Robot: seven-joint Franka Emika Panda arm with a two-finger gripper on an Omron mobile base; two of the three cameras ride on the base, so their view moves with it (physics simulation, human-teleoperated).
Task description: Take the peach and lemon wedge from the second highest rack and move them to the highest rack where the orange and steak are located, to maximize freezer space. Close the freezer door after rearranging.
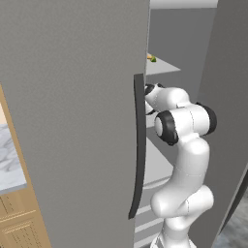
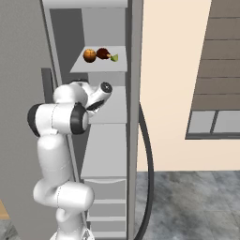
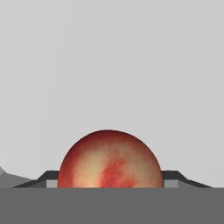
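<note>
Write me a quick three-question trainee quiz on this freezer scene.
1. True or false: the lemon wedge lies on the top shelf beside the steak.
2. What sits between the end effector's fingertips? A) peach B) lemon wedge C) steak
3. Fill in: the freezer door is ___.

Key: 1 true; 2 A; 3 open.
</note>
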